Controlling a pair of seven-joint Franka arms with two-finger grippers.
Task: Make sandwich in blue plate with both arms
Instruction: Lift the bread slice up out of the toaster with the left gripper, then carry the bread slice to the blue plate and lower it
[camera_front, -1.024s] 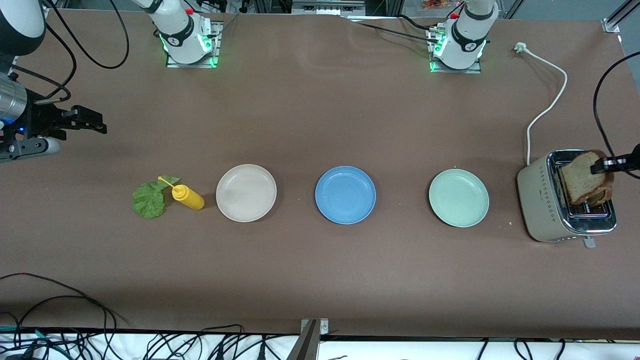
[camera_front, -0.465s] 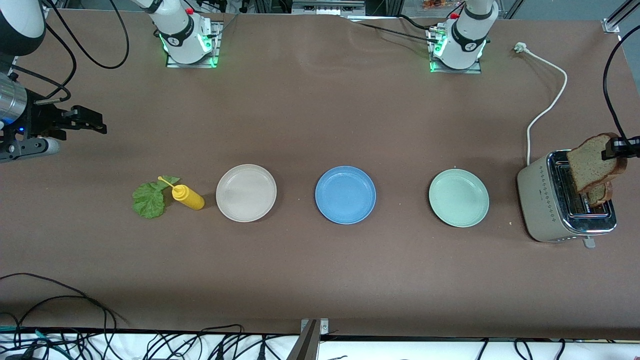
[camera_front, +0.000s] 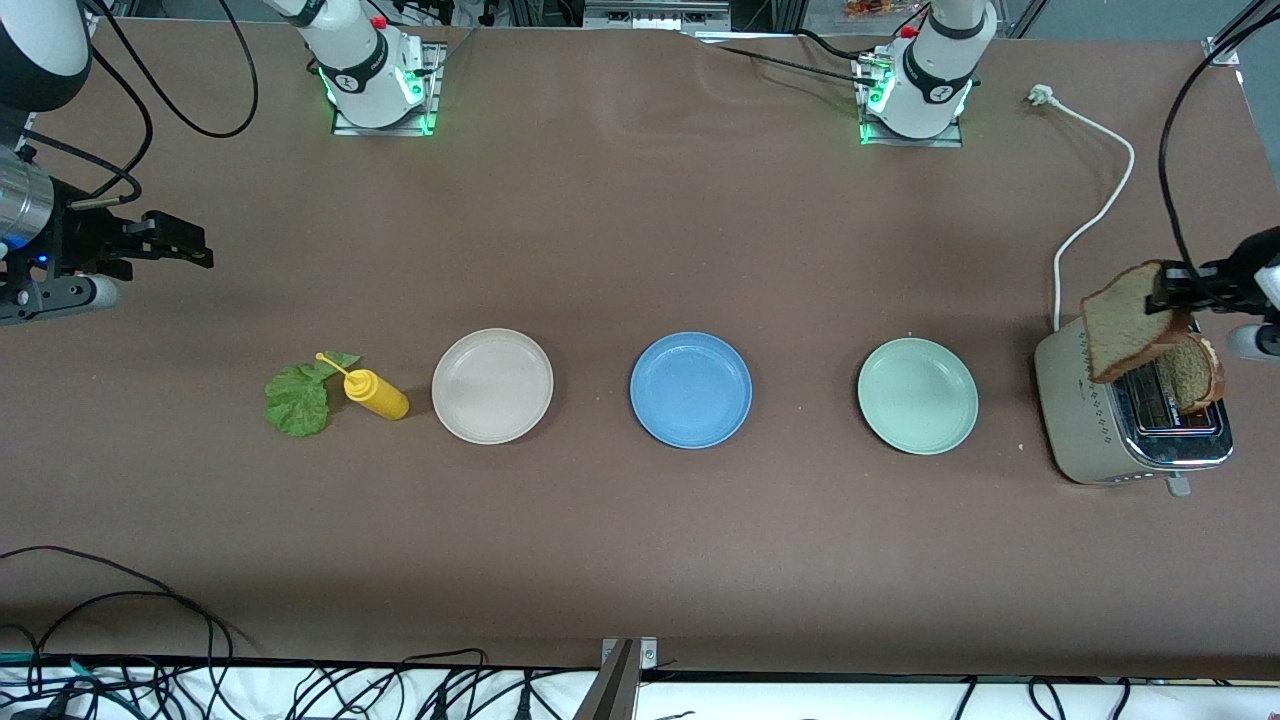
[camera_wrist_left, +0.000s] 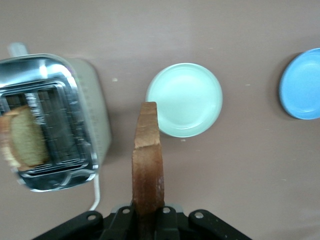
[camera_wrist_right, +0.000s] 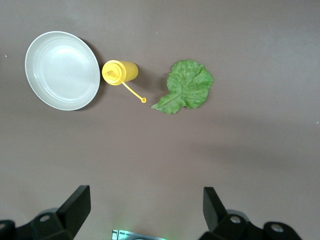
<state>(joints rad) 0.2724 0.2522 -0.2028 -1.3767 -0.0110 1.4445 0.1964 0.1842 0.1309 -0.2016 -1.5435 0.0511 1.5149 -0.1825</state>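
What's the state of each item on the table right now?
left gripper: shut on bread slice, lifted over the toaster
second slice: standing in toaster slot
right gripper: jaws open, empty, waiting
blue plate: empty
beige plate: empty
green plate: empty
lettuce leaf: flat on table
mustard bottle: standing upright, cap off

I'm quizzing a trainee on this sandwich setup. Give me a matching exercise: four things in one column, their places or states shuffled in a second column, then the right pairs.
1. held bread slice
2. second bread slice
3. lettuce leaf
4. blue plate

A. between the beige and green plates
B. in the toaster slot
C. gripped by the left gripper
D. beside the yellow bottle

Pairs: 1-C, 2-B, 3-D, 4-A
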